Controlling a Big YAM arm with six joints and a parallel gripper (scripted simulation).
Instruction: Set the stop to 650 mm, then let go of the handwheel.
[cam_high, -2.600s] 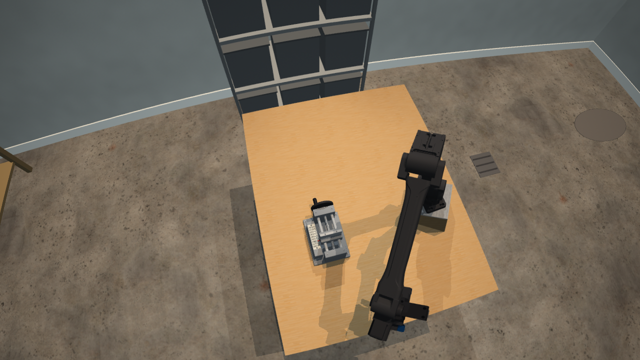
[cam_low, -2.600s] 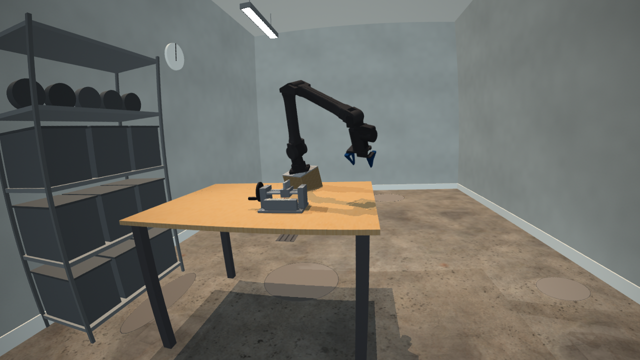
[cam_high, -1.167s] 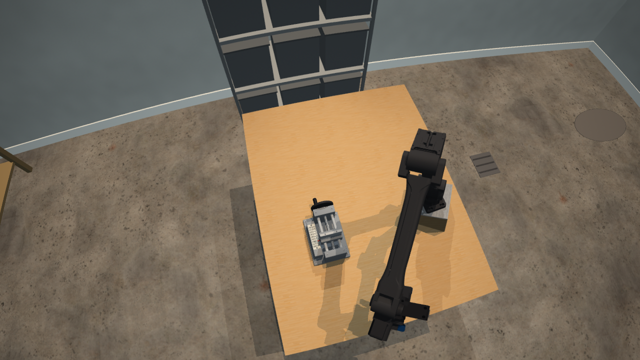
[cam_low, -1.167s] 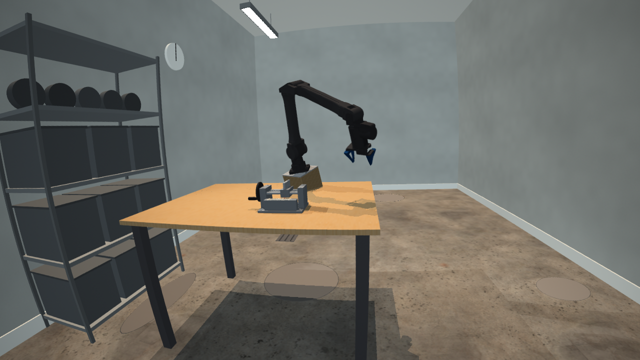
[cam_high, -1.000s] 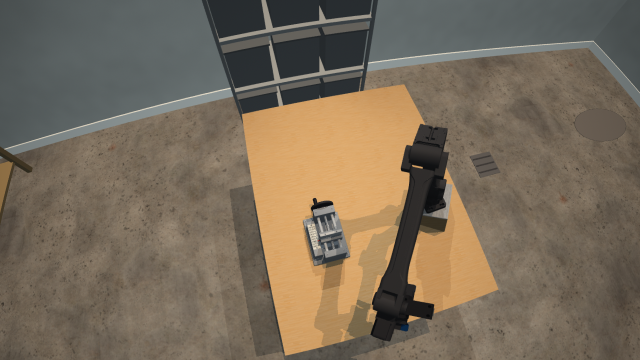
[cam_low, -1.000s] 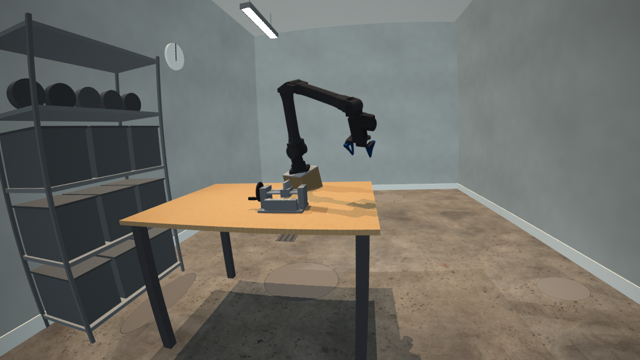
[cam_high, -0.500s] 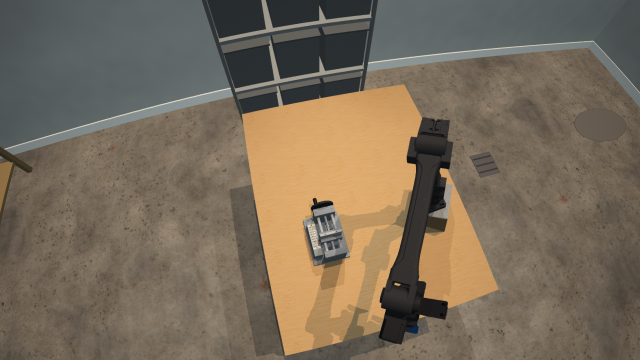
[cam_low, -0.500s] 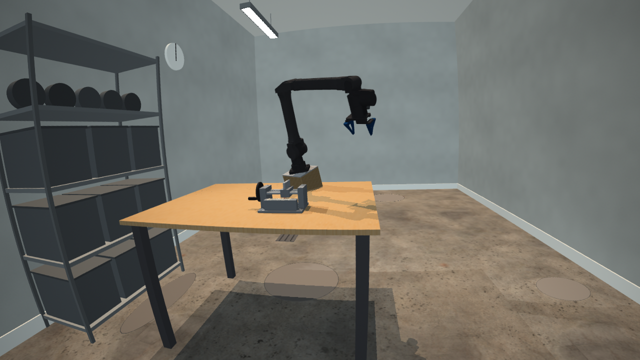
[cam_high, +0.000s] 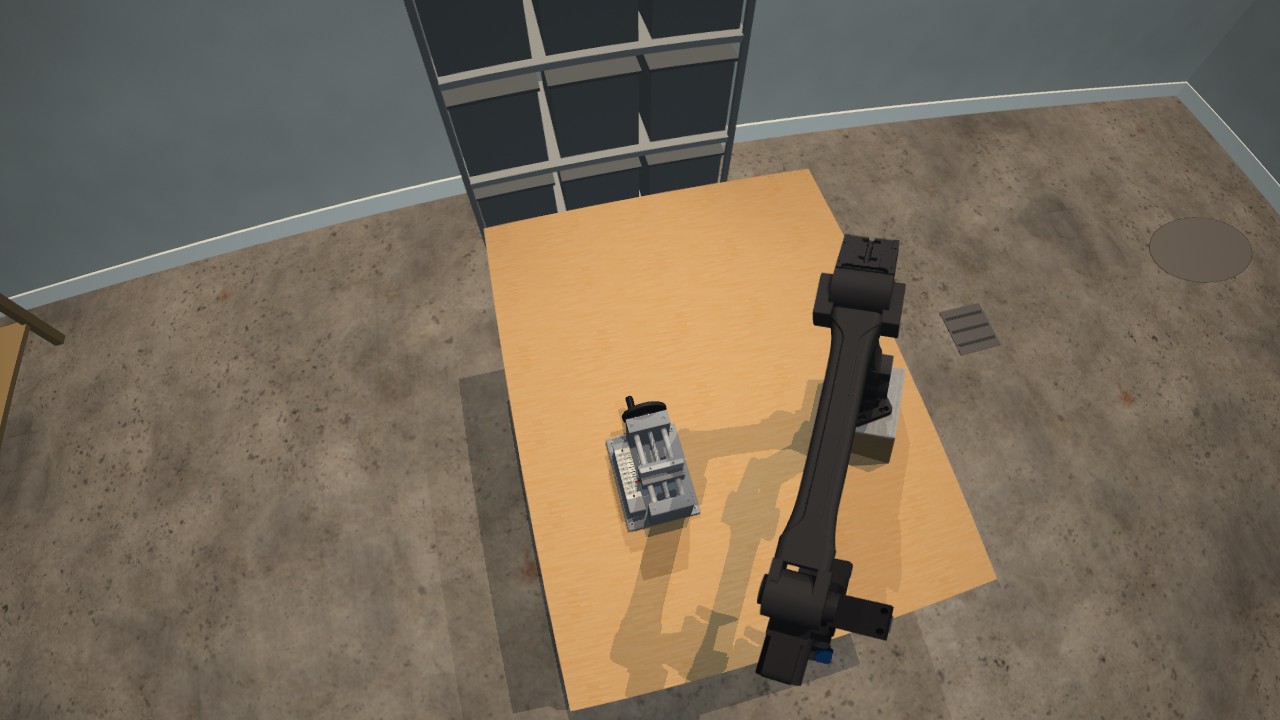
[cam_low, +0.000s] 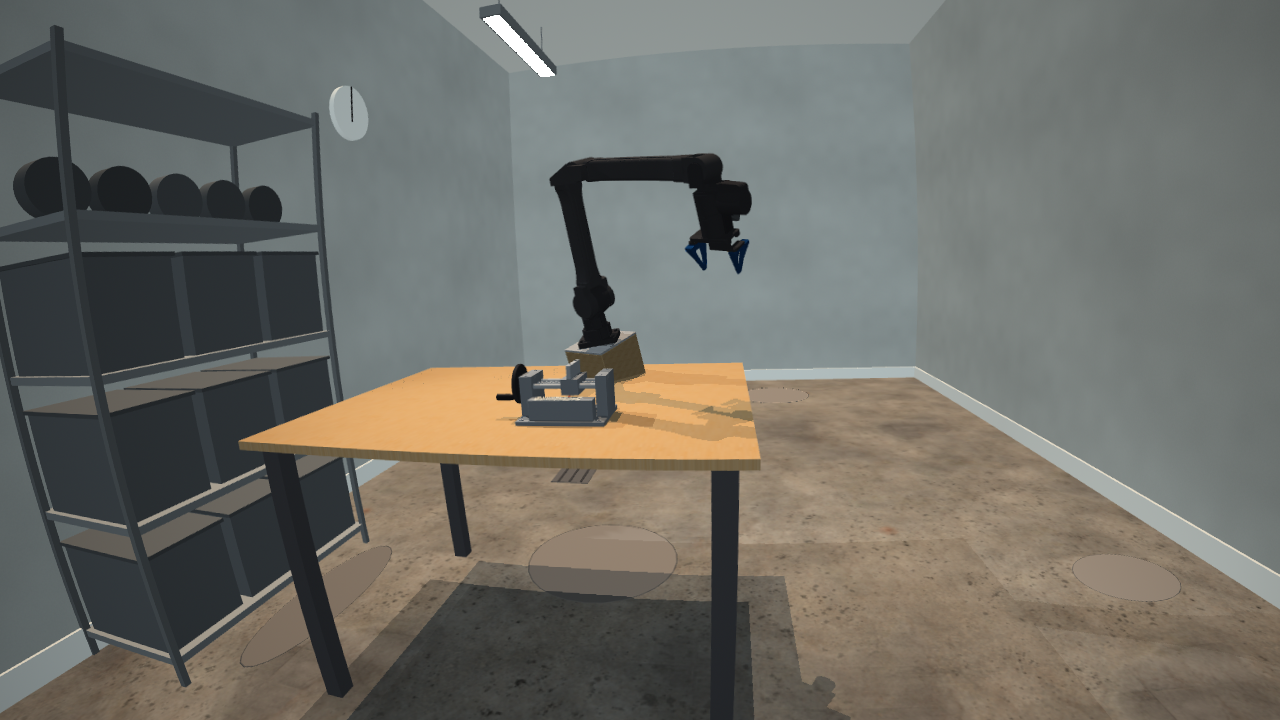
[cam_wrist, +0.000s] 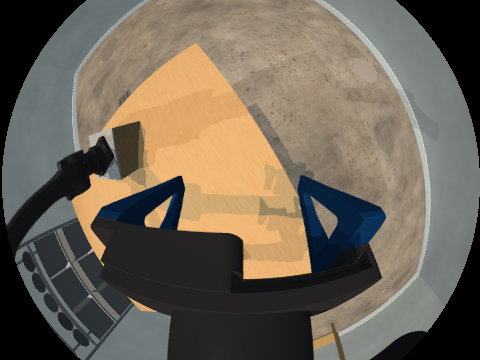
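The grey stop device (cam_high: 671, 508) (cam_low: 562, 410) stands on the wooden table. Its black handwheel (cam_high: 644, 411) (cam_low: 517, 383) is at one end, with a crank knob (cam_high: 629, 402) (cam_low: 504, 396) pointing outward. The stop carriage (cam_high: 660, 468) (cam_low: 571, 384) sits on the rods between the two end blocks. A pale scale (cam_high: 626, 472) runs alongside; its figures and the reading are too small to make out. My gripper (cam_low: 721, 269) (cam_wrist: 241, 182) is open and empty, high up and well away from the device, near the table's edge. The device is not visible in the wrist view.
The wooden table (cam_high: 608, 286) (cam_low: 402, 411) (cam_wrist: 225, 160) carries the arm's base block (cam_high: 875, 445) (cam_low: 622, 360) (cam_wrist: 128, 150). My arm (cam_high: 832, 429) (cam_low: 644, 169) reaches over the table. A shelf rack (cam_high: 595, 60) (cam_low: 223, 230) with dark bins stands beyond the handwheel end.
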